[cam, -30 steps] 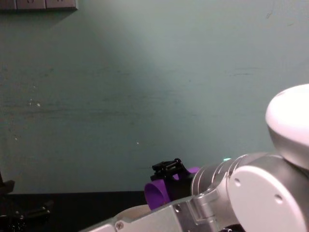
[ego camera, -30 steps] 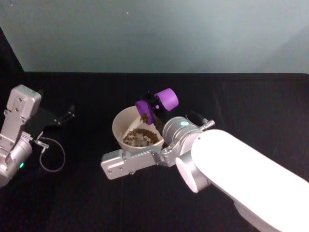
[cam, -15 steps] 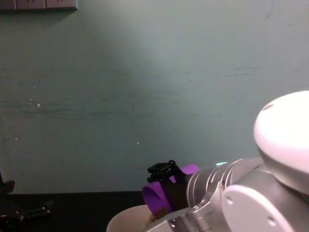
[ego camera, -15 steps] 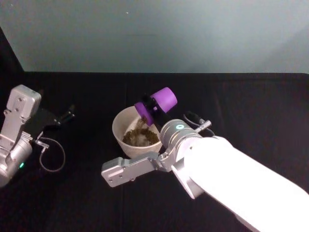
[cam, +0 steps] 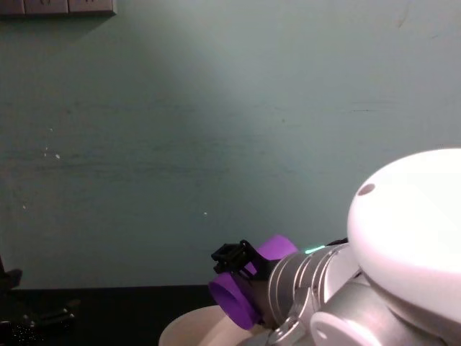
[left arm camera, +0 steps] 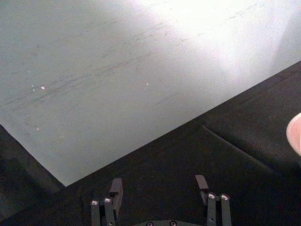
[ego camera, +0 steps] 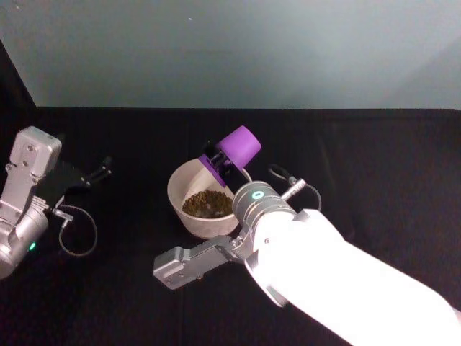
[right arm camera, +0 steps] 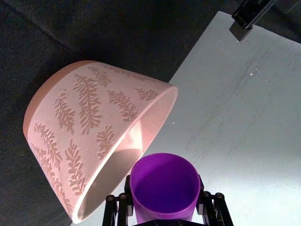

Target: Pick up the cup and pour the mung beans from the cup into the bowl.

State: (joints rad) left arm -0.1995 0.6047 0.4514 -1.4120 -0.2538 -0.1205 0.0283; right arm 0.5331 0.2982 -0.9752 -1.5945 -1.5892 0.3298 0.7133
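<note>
The purple cup (ego camera: 238, 146) hangs tipped mouth-down over the far right rim of the white bowl (ego camera: 173, 189), and my right gripper (ego camera: 220, 161) is shut on it. Mung beans (ego camera: 207, 204) lie heaped inside the bowl. Seen from the right wrist, the cup (right arm camera: 164, 184) looks empty inside, held between black fingers (right arm camera: 209, 207), beside the bowl's leaf-patterned wall (right arm camera: 80, 136). From the chest, the cup (cam: 253, 290) sits just above the bowl's rim (cam: 186, 328). My left gripper (ego camera: 99, 174) rests open at the far left of the table, its fingers (left arm camera: 115, 187) apart over black cloth.
A black cloth covers the table, with a teal wall behind it. A loop of cable (ego camera: 76, 232) hangs by the left arm. My white right forearm (ego camera: 338, 281) spans the near right of the table. The bowl's edge (left arm camera: 296, 134) shows in the left wrist view.
The cup has tipped further, its base rising. The stream of beans into the bowl has stopped, and the heap in the bowl is larger. The left arm has not moved.
</note>
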